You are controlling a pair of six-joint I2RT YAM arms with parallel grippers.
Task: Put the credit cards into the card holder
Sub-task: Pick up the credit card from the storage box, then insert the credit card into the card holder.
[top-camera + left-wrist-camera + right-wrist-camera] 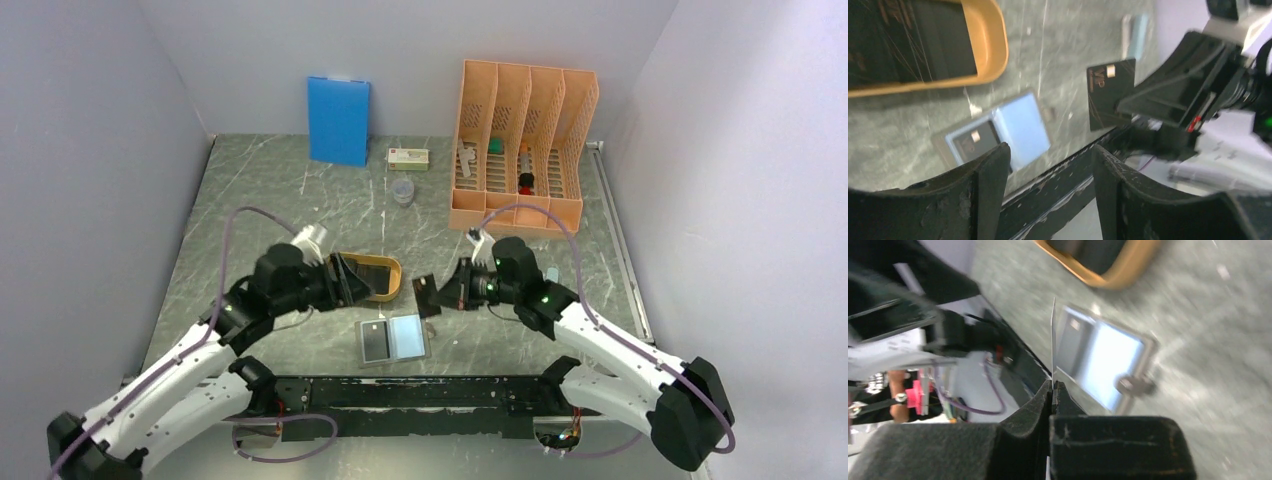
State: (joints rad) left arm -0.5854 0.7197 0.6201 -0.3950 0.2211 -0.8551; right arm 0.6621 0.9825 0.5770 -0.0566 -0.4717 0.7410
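The card holder (393, 340) lies open on the table near the front edge, with one dark credit card (375, 341) in its left pocket and the pale blue right pocket bare. My right gripper (447, 291) is shut on another black credit card (426, 293), held upright just above and right of the holder. The right wrist view shows this card (1053, 340) edge-on, with the holder (1103, 360) behind it. My left gripper (345, 280) is open and empty at the orange tray (395, 291). In the left wrist view its fingers (993, 185) frame the holder (1018, 127) and the held card (1110, 92).
Dark cards (908, 45) lie in the shallow orange tray (993, 50). At the back stand a blue board (338, 120) and a tall orange file rack (522, 140). A small box (409, 157) and a small cup (402, 190) sit between them.
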